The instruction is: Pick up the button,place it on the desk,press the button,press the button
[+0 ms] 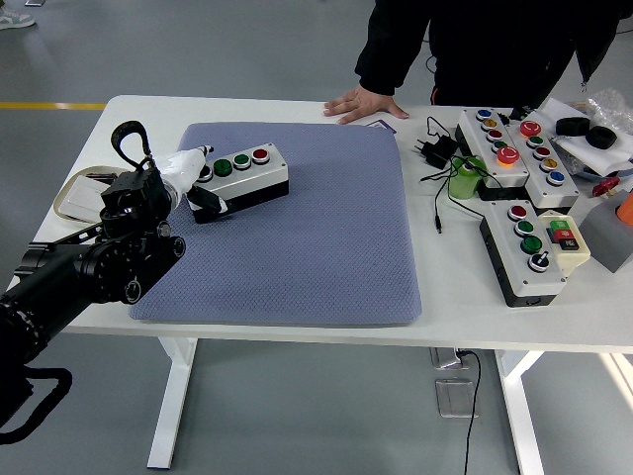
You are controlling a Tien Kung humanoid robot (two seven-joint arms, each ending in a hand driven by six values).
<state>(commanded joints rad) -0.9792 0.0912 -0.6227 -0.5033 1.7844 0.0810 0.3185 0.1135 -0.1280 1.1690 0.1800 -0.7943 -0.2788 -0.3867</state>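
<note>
Here the left hand (188,168), wrapped in glossy white covering over black fingers, grips the left end of the button box (240,176), its fingers curled around that end. The button box is a rectangular case with a pale top over a black base, carrying a row of round caps: two green, one red, and one more hidden under the hand. It rests on the mat (297,223) near the mat's far left corner, set slightly askew to the mat's edges. The mat is a blue-grey rectangle with rounded corners and a fine dimpled weave, covering the middle of the smooth white table (297,107). The black left arm (89,267), blocky and jointed with round metal fittings, crosses the table's near left corner.

A person in a dark sleeve stands at the far edge, one hand (364,103) flat on the tabletop just beyond the mat's far right corner.

Toward the right edge lie a long control panel (514,143) with two rows of coloured buttons, and a shorter black-sided control box (534,252) nearer the front. A black plug adapter (435,148) with thin cable and a green cylinder (465,178) sit between these and the mat.
</note>
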